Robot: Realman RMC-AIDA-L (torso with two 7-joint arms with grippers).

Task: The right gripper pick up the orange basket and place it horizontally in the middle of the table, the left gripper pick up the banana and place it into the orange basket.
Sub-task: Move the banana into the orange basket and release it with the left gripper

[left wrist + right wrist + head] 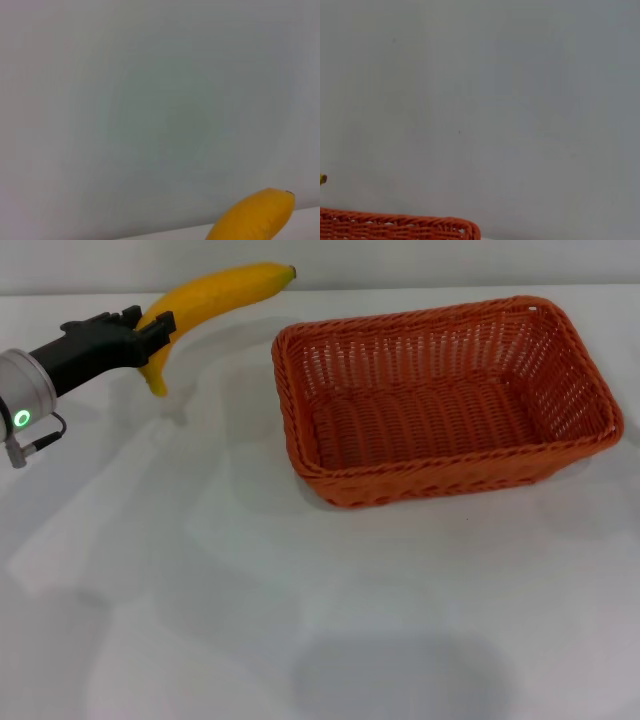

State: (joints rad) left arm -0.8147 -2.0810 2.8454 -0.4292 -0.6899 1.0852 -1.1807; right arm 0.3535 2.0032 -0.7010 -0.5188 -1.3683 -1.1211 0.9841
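The orange basket (445,400) stands on the white table (300,620), right of centre, lying lengthwise across the head view; its inside holds nothing. At the far left my left gripper (150,332) is shut on the yellow banana (215,295), which is lifted off the table and tilted, one tip pointing toward the back wall. The banana's end (257,216) shows in the left wrist view. A stretch of the basket's rim (395,226) shows in the right wrist view. My right gripper is out of view.
A grey wall (400,260) runs along the table's back edge. Bare white tabletop lies in front of the basket and between it and the left arm.
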